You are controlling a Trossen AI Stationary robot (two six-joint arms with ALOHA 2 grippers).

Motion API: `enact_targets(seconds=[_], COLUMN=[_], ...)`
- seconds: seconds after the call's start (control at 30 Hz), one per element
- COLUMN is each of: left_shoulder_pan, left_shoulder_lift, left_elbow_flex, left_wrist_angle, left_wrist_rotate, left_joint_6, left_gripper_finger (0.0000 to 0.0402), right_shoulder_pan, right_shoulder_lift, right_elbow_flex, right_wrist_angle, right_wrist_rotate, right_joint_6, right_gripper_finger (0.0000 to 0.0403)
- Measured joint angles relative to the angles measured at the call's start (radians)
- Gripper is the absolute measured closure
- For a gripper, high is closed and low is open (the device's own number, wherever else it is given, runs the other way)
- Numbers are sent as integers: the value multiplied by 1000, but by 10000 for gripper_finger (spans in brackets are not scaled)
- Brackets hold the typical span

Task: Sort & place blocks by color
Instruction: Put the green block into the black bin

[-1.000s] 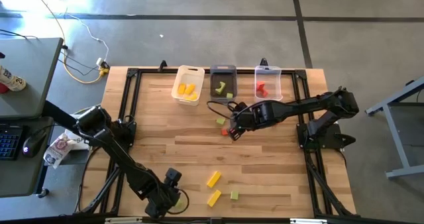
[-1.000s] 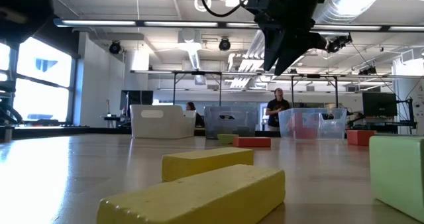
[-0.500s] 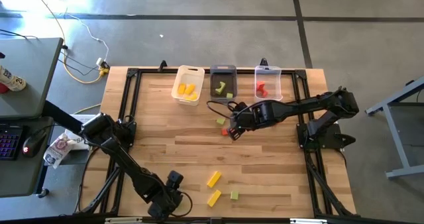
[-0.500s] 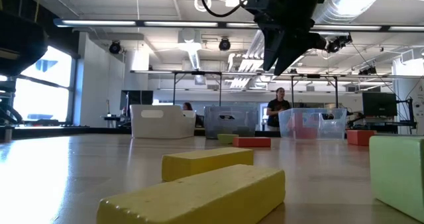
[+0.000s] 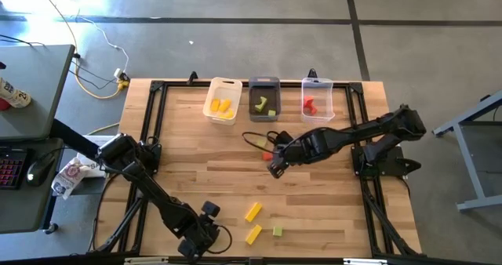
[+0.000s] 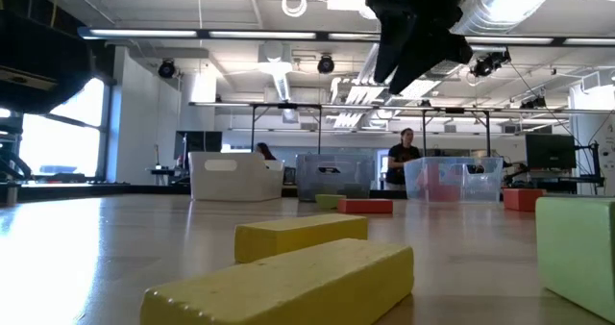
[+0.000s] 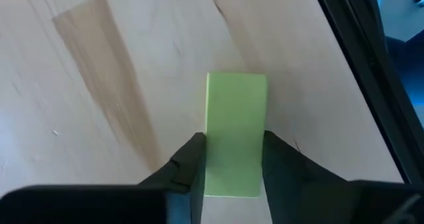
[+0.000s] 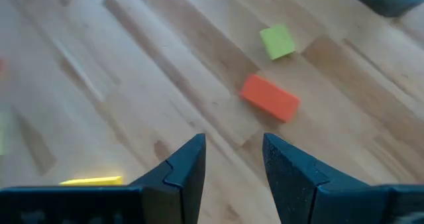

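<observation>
Two dark jointed arms, black looping cables

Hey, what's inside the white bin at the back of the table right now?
The white bin holds yellow blocks, seemingly two or three lying together. Whether anything lies beneath them cannot be seen.

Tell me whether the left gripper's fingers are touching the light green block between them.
Touching. In the left wrist view, both fingers of the left gripper press flush against the sides of the light green block, no gap showing.

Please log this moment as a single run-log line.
left end effector: shut on light green block, table's front edge | right end effector: open, empty, above red block | bins: partly filled
</observation>
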Motion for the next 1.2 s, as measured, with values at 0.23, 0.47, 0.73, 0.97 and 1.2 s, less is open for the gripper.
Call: enact_targets(seconds=[0.23,0.47,0.73,0.97,1.2], left_shoulder_pan=[28,40,69,114,168], left_shoulder_lift=[10,-7,-39,-52,-53], left_elbow_flex=[0,-4,-10,-9,-8], left_wrist_angle=[7,5,-15,-6,-1], left_wrist_rotate=[9,-14,-97,-159,-222], left_joint_6=[-1,38,59,99,154], left_gripper_finger=[285,314,315,315,315], right_shoulder_pan=[60,123,196,251,270], right_shoulder_lift=[0,0,0,0,0], right_elbow_flex=[0,0,0,0,0], right_wrist_angle=[58,82,151,244,314], right_wrist_rotate=[0,-5,-5,-5,-5], right_joint_6=[0,0,-11,-23,-1], right_gripper_finger=[265,265,265,265,265])
